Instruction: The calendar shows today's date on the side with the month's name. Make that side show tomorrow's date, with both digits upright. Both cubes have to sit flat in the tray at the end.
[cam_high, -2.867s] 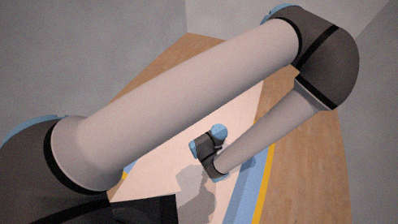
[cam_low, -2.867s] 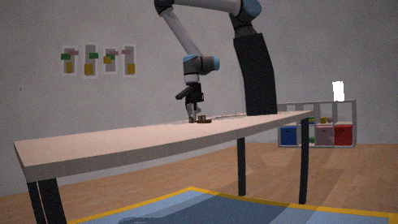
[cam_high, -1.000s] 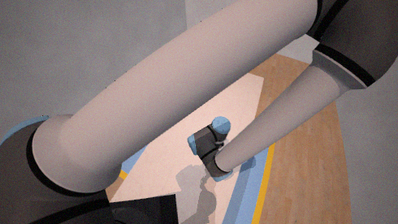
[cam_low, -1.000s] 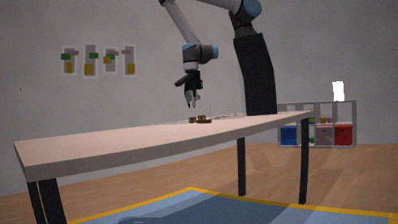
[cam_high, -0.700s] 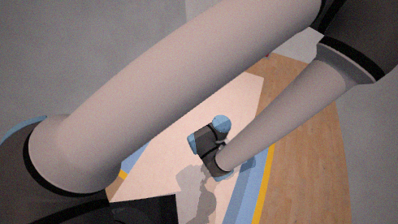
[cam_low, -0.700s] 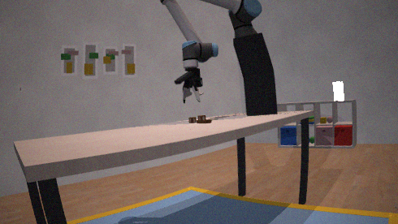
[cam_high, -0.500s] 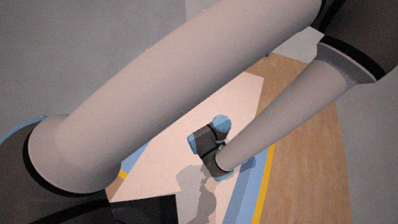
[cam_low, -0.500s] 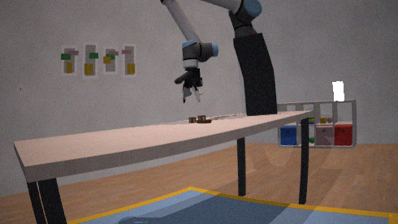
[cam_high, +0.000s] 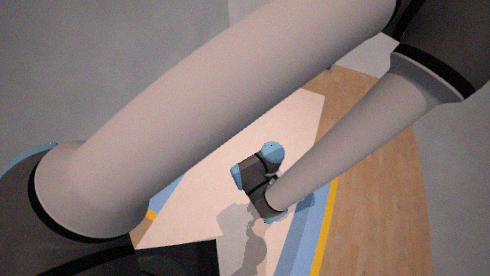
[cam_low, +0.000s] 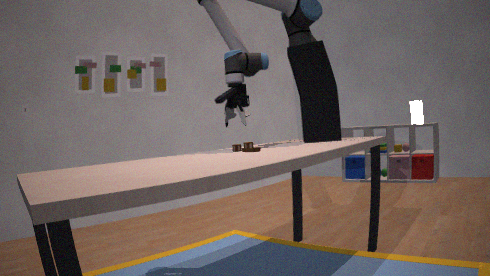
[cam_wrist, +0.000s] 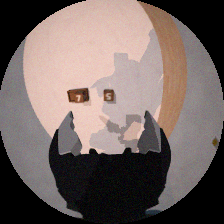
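Note:
My gripper (cam_low: 235, 124) (cam_wrist: 108, 111) is open and empty, well above the table, fingers pointing down. A brown cube (cam_low: 236, 148) (cam_wrist: 109, 95) with a white 5 on its upward face sits on the table beside the tray. The small brown tray (cam_low: 256, 149) (cam_wrist: 70, 95) holds the other brown cube (cam_low: 248, 144) (cam_wrist: 79, 96), which shows a 7 in the wrist view. The side with the month's name cannot be read. In the top view the arm hides cubes and tray.
The pale table (cam_high: 290, 117) (cam_low: 125, 175) (cam_wrist: 65, 50) carries the cubes and tray. The arm's shadow falls beside the loose cube. The black robot pedestal (cam_low: 317, 95) stands at the table's far side. A shelf (cam_low: 437, 155) with coloured bins stands behind, at the right.

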